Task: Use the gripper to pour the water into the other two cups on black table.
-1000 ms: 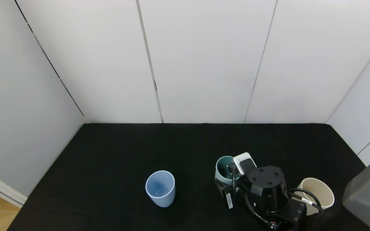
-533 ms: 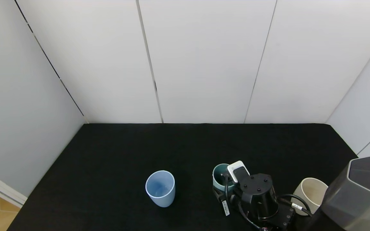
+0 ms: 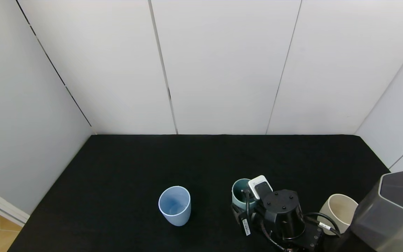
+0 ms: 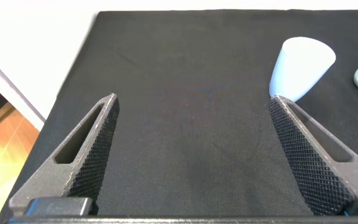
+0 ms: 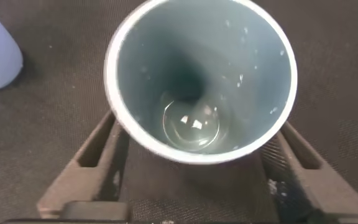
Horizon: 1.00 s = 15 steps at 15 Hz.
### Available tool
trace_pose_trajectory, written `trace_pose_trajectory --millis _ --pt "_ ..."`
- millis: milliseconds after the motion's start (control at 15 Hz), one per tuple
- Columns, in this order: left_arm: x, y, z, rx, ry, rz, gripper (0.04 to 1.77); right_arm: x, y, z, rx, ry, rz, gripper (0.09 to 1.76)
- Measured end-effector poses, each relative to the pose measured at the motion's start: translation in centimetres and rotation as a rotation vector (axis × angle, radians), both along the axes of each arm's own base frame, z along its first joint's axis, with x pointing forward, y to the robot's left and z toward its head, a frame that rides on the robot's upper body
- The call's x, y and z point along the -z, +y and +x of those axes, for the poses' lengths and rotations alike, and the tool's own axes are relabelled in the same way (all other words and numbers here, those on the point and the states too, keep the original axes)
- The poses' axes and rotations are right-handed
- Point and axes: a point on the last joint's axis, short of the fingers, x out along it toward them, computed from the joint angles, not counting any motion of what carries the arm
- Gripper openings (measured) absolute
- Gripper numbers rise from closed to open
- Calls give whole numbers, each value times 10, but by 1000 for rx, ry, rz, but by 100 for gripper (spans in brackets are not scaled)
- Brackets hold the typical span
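Two jaws of right gripper [image 5: 194, 165] open around teal cup [image 5: 201, 74], cream cup [image 3: 339, 211] half hidden, left jaws open.

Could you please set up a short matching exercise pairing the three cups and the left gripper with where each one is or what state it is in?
Things:
1. teal cup
2. blue cup
3. cream cup
4. left gripper

States:
A. open, holding nothing
B. standing alone, left of the other cups
C. between the right gripper's fingers, a little water inside
D. farthest right, partly hidden by the arm

Pairs: 1-C, 2-B, 3-D, 4-A
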Motion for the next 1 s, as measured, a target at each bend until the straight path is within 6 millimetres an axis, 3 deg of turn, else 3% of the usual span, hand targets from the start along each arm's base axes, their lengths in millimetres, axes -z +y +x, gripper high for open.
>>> trace_pose_trajectory --millis 467,733,1000 --pt "0 0 0 0 0 0 172 -32 -4 -7 -4 -64 50 156" --pt "0 0 0 0 0 0 172 -69 -17 -20 -24 -143 42 162" --pt "0 0 0 0 0 0 172 -111 -44 -45 33 -188 -20 165"
